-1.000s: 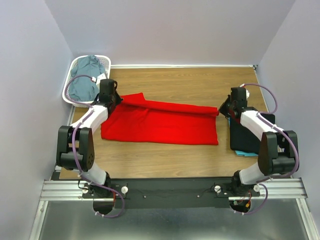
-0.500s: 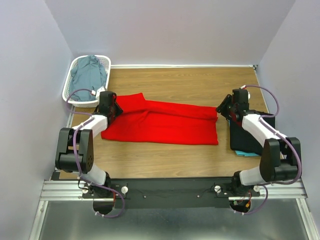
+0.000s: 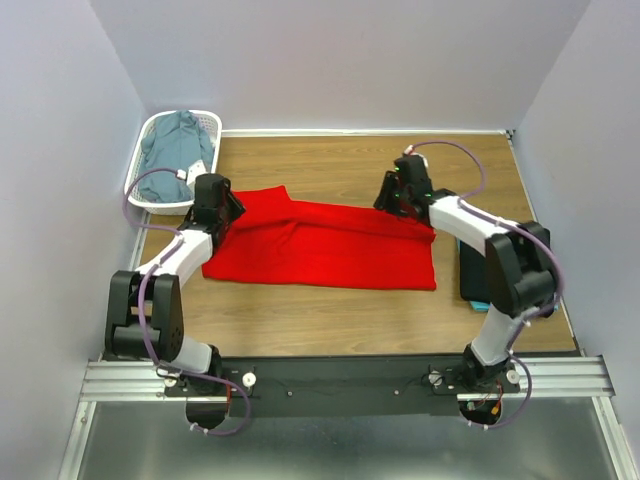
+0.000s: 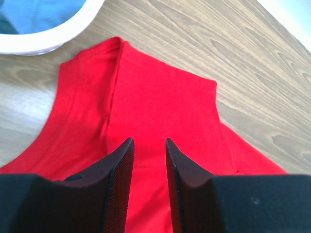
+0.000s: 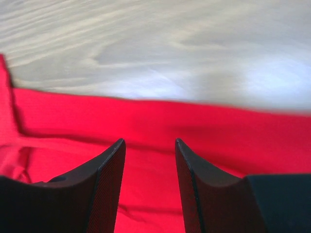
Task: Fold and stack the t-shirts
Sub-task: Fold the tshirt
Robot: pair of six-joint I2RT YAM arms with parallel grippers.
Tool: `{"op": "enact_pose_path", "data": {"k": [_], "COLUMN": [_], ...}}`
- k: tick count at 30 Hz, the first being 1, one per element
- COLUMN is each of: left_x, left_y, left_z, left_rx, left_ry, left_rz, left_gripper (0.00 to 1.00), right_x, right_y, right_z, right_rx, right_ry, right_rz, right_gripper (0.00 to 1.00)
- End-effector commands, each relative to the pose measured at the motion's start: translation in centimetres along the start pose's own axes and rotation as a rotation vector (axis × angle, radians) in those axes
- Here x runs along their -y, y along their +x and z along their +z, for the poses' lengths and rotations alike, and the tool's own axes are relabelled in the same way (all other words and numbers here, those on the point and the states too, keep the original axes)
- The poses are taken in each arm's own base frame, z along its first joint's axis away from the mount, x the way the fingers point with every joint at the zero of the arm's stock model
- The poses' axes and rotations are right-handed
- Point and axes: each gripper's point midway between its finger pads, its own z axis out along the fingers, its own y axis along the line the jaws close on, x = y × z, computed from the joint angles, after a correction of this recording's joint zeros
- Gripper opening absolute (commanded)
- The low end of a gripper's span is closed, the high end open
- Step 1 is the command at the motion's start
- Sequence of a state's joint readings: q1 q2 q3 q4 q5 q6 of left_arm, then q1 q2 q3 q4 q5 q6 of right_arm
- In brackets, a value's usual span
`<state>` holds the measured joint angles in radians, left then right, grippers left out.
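Centrally on the desk [image 3: 340, 165] a red t-shirt [image 3: 320, 250] is laid out flat, its length running from left to right, with a raised fold line along its far part.

The left end effector [image 3: 226, 212] is held over the far left corner of this shirt. In the left wrist view the left end effector [image 4: 148, 145] is seen with its jaws parted by a moderate gap and nothing gripped between them. Red cloth fills the gap from below, and the shirt's hemmed corner is spread out just beyond the tips. Whether the tips touch the cloth cannot be told.

The right end effector [image 3: 392, 198] is placed at the shirt's far edge, right of the middle. In the right wrist view it [image 5: 148, 145] is likewise shown partly open and empty, with red cloth beneath and ahead of the tips and bare wood beyond the cloth's edge.

A black t-shirt [image 3: 475, 270] is seen folded near the desk's right edge, partly hidden by the right arm, and a strip of a teal t-shirt [image 3: 481, 305] shows at its near side. A grey-blue t-shirt [image 3: 175, 145] is kept in a white basket [image 3: 214, 122] at the far left corner, near the red shirt but apart from it.
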<state>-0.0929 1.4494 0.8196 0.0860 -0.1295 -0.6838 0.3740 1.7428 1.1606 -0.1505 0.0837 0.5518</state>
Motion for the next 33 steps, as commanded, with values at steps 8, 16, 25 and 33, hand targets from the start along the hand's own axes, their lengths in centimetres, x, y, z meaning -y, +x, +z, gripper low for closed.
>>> {"op": "enact_pose_path", "data": {"k": [8,16,25,33], "left_x": [1.7,0.8,1.3,3.4], "left_y": [1.2,-1.8,-1.6,-3.6], "left_z": [3.5,7.5,8.3,5.8], "left_rx": [-0.044,-0.022,-0.051,-0.030], "left_ry": [-0.145,-0.346,-0.343,-0.252], "left_rz": [0.042,0.132,0.137,0.121], "left_gripper": [0.42,0.48,0.48,0.48], "right_x": [-12.2,-15.9,-21.9,-23.9], "right_y": [2.6,1.5,0.5,3.2], "right_z": [7.8,9.9,15.3,19.3], "right_rx": [-0.065,-0.022,0.033,0.047], "right_ry": [-0.202,-0.258,-0.399,-0.421], "right_rz": [-0.188,-0.211,-0.235,-0.215], "right_gripper": [0.52,0.52,0.52,0.50]}}
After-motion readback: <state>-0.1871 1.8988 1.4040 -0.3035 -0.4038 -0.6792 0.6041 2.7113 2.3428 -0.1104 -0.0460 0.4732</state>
